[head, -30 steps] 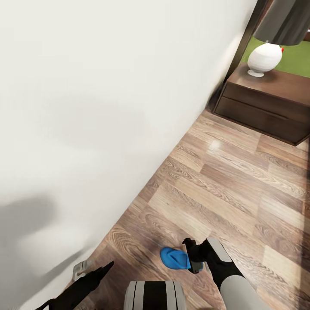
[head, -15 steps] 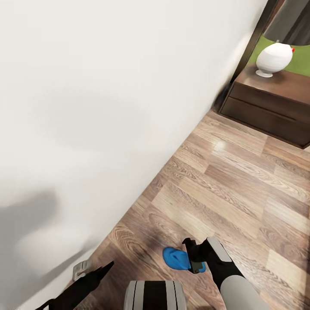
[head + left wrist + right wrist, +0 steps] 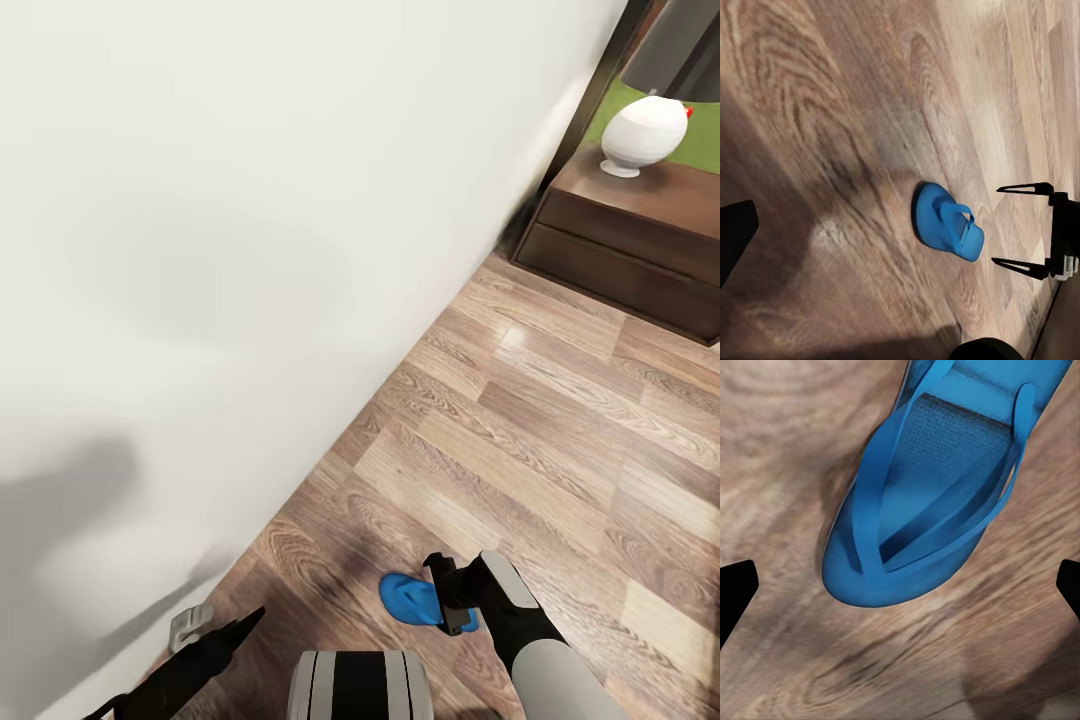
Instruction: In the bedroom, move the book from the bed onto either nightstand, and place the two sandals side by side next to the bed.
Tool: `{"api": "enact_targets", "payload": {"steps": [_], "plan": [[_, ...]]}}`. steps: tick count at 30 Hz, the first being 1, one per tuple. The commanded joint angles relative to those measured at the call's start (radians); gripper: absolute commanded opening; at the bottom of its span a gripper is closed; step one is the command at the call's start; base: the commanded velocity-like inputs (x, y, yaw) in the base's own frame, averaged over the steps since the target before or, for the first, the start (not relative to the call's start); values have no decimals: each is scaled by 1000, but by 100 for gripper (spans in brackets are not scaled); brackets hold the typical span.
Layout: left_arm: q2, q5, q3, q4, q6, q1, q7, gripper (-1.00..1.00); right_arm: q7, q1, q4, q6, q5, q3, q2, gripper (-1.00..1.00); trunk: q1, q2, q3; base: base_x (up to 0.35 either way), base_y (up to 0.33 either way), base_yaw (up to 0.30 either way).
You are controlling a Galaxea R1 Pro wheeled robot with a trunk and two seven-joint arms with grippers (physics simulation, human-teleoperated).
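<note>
- Blue sandal (image 3: 410, 598) lies flat on the wood-plank floor (image 3: 560, 420), just in front of the robot base, strap side up; same sandal shows in the left wrist view (image 3: 947, 222) and close up in the right wrist view (image 3: 937, 487).
- Right end effector (image 3: 445, 592) hovers right at the sandal's near end in the head view. From the left wrist view (image 3: 1024, 225) its two fingers stand spread with a clear gap, nothing between them; sandal sits just beside the fingertips. Whether they touch it, cannot tell.
- Right wrist view: dark fingertips (image 3: 735, 592) at both picture edges, wide apart, sandal's rounded toe end between and ahead of them.
- Left end effector (image 3: 240, 625) sits low near the wall, dark and thin in the head view; one finger edge (image 3: 735, 232) shows in its own wrist view. Open or closed: cannot tell.
- White wall (image 3: 250, 250) runs diagonally along the robot's left side, close to the left arm; a small grey fitting (image 3: 188, 625) sits at its base.
- Nightstand (image 3: 640, 235), dark brown with a drawer front, stands well apart at the far end of the floor against the wall corner.
- White round lamp (image 3: 645, 132) with a dark shade stands on the nightstand top.
- Floor between the sandal and the nightstand is bare planks.
</note>
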Motion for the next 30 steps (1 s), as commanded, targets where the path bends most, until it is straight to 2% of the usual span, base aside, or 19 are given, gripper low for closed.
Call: {"api": "enact_targets", "payload": {"steps": [1, 12, 22, 30], "plan": [[0, 9, 1, 0, 9, 0, -2, 100, -5, 0, -2, 6, 1, -6, 1, 100, 0, 0, -1, 0, 0, 0], [-3, 9, 1, 0, 9, 0, -1, 100, -5, 0, -2, 6, 1, -7, 1, 100, 0, 0, -1, 0, 0, 0], [-3, 9, 1, 0, 9, 0, 0, 100, -5, 0, -2, 6, 1, -7, 1, 100, 4, -3, -39, 0, 0, 0], [-3, 9, 1, 0, 9, 0, 0, 100, -5, 0, -3, 6, 1, -6, 1, 100, 4, -3, -39, 0, 0, 0]]}}
